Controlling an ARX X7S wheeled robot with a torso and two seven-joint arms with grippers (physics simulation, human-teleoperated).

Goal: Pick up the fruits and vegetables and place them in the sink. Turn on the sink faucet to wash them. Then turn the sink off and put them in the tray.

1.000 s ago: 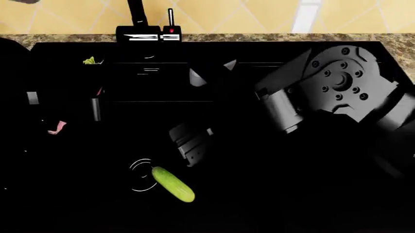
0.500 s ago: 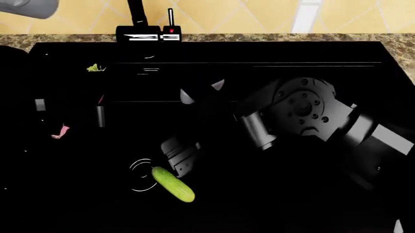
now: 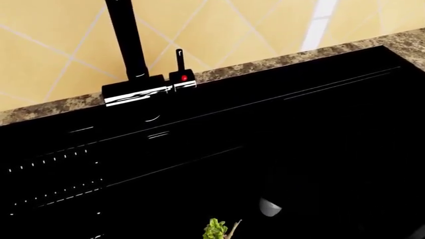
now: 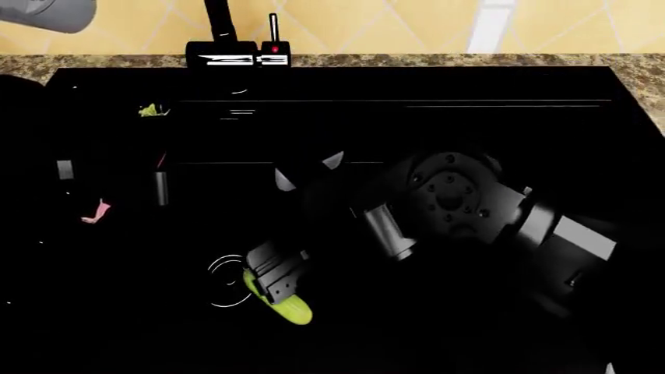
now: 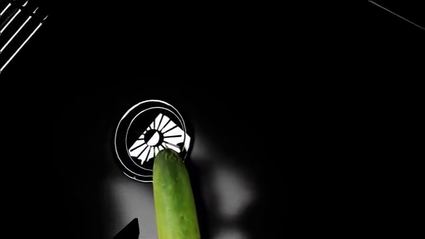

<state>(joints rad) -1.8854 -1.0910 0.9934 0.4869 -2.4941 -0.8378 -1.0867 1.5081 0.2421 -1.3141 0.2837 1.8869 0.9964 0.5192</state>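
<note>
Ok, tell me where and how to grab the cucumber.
Grip the cucumber across its middle, coming from above. It lies flat on the sink floor, one end at the drain, long and smooth, so the jaws should close across its narrow width. The right gripper hangs just above it.

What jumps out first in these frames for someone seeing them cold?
The light-green cucumber glows against the glossy black sink, lying on the basin floor with one end at the drain. The right gripper hangs right over it, its arm reaching in from the right. At the back rim, the faucet with its red-dotted lever stands against the yellow tile.
</note>
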